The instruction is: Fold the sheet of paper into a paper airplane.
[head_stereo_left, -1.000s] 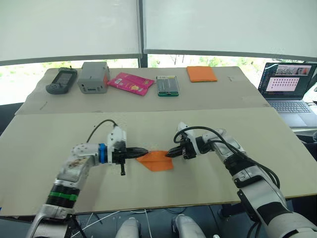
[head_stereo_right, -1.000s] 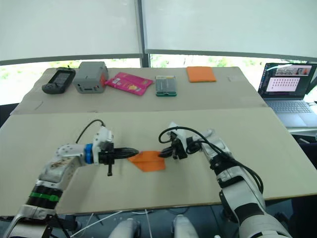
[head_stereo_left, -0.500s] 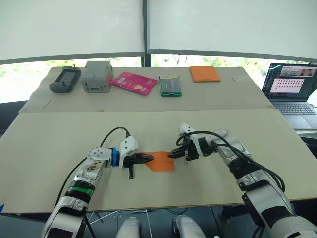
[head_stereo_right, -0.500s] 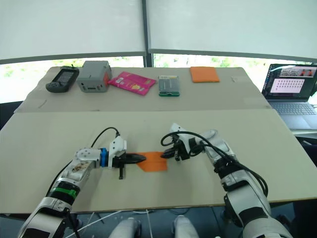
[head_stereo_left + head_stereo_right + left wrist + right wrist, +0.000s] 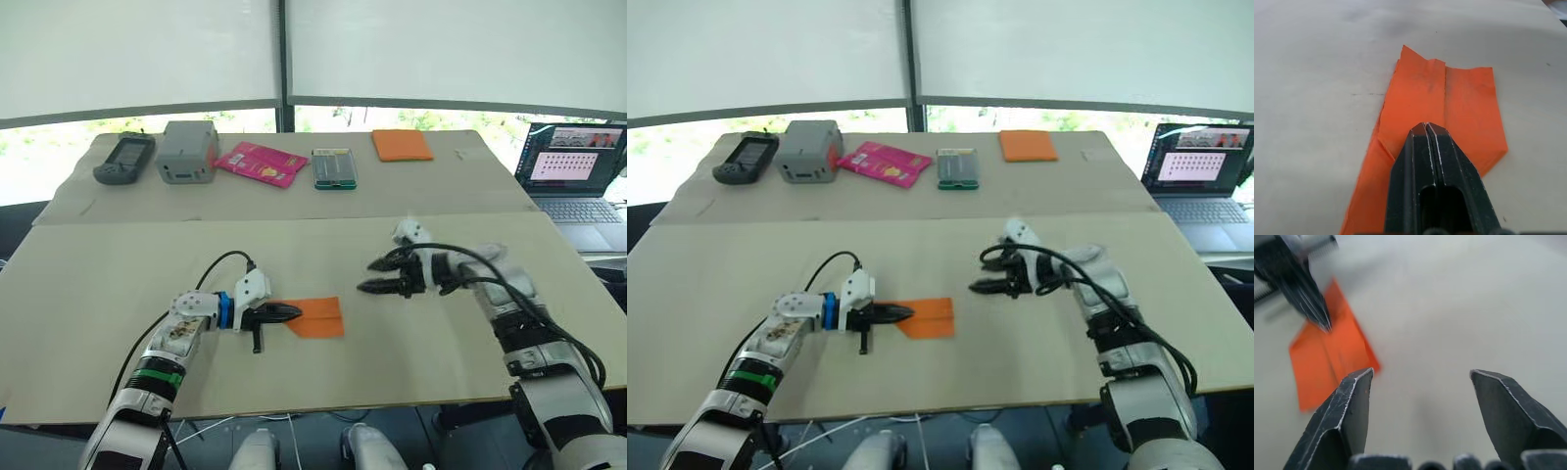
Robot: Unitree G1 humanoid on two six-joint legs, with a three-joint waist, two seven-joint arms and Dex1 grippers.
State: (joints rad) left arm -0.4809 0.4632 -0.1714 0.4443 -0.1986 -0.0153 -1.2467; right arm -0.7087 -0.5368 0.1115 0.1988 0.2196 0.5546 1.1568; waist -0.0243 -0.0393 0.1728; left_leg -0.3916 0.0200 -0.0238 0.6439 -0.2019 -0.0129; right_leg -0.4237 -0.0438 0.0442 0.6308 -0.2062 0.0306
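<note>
Pressing down on sheet of paper (image 5: 315, 317): left gripper (image 5: 294, 313), fingers squeezed tight together, tips on paper's near end. Orange paper lies flat on table (image 5: 118, 284), folded, stretching past left gripper tips. Right gripper (image 5: 364, 276) up off table, beside paper, fingers wide apart, holding nothing.

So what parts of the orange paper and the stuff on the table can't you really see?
- Folded sheet of paper: in the left wrist view, its near part is covered by the shut left hand, and the bottom edge crops it.
- Same paper, right wrist view: blurred, creases unreadable, seen beyond the open right hand.
- Laptop: cut off by the right edge in the head view, screen too small to read.
</note>
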